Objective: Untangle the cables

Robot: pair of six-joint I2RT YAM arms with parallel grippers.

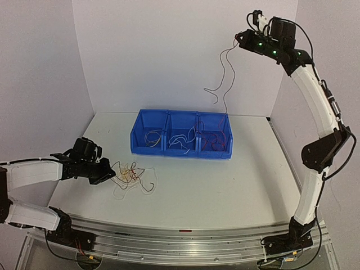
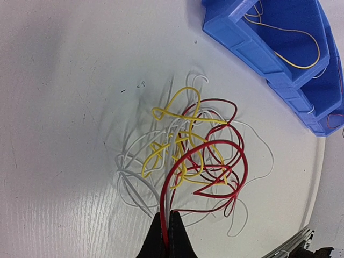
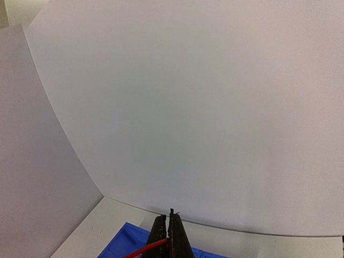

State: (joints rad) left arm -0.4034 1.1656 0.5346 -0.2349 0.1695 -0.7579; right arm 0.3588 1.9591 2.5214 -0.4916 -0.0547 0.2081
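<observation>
A tangle of thin red, yellow and white cables point(image 1: 133, 175) lies on the table in front of the blue bins; it lies in the middle of the left wrist view point(image 2: 193, 156). My left gripper point(image 1: 109, 175) is at the tangle's left edge, shut point(image 2: 167, 217) on a red cable loop point(image 2: 164, 204) that runs into the tangle. My right gripper point(image 1: 239, 40) is raised high near the back wall, shut point(image 3: 169, 220) on a red cable point(image 3: 148, 249). That cable point(image 1: 228, 73) hangs down in a curl above the right bin.
A blue three-compartment bin point(image 1: 180, 153) stands behind the tangle, with yellow cables in the left part, white in the middle and red in the right. Its corner shows in the left wrist view point(image 2: 252, 43) and the right wrist view point(image 3: 126, 242). White walls close the back and sides.
</observation>
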